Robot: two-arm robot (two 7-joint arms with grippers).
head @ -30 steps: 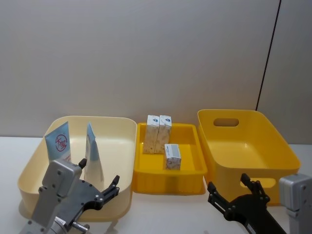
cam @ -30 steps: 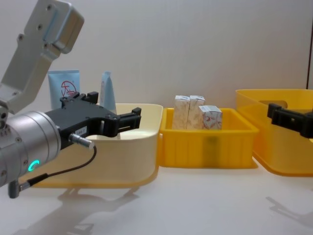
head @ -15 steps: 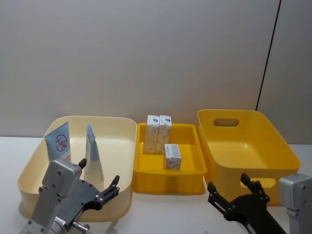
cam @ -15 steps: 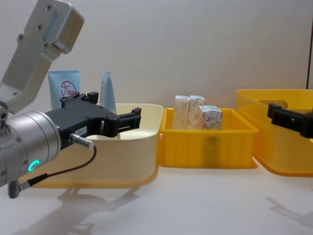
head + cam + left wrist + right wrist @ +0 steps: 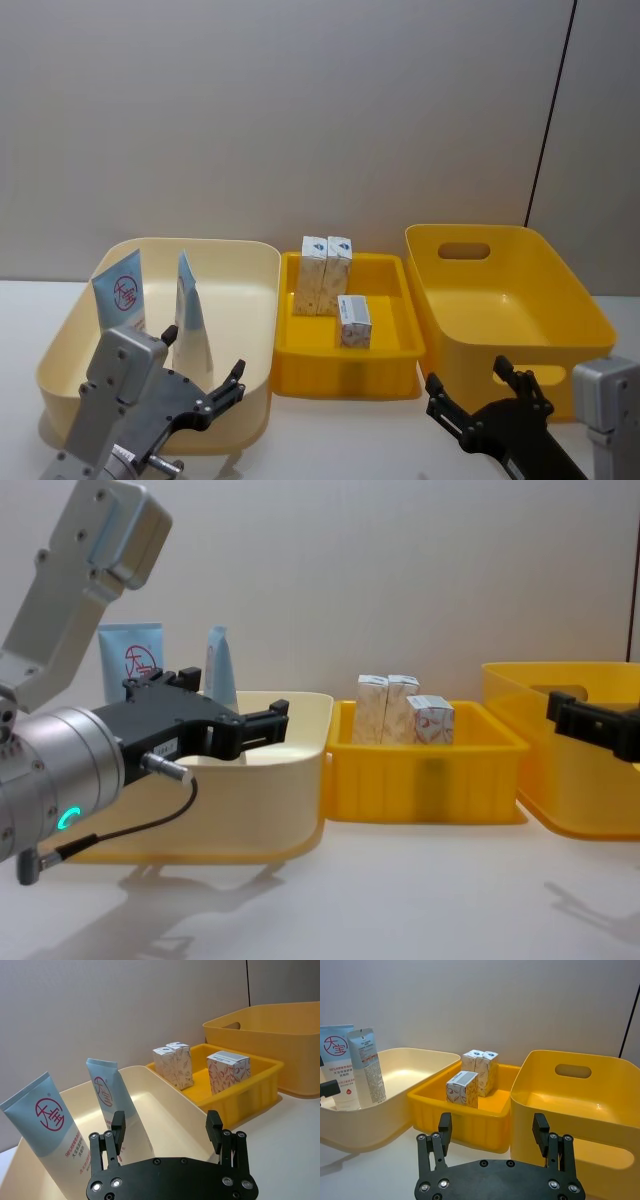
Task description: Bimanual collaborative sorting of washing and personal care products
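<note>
Two light-blue squeeze tubes [image 5: 122, 294] [image 5: 190, 318] with red round logos stand upright in the cream bin [image 5: 240, 290] on the left. The middle yellow tray [image 5: 345, 377] holds three beige speckled cartons: two upright side by side [image 5: 314, 274] [image 5: 338, 268], and a shorter one [image 5: 353, 320] in front of them. My left gripper [image 5: 205, 354] hovers open and empty at the cream bin's near edge, its fingers [image 5: 118, 1121] apart before the tubes [image 5: 52, 1127]. Low in front of the big yellow bin [image 5: 500, 300], my right gripper [image 5: 467, 375] is open and empty.
The three containers stand in a row on a white table against a grey wall. The big yellow bin [image 5: 580, 1095] on the right has a handle slot in its far wall and nothing inside. Bare table lies in front of the containers.
</note>
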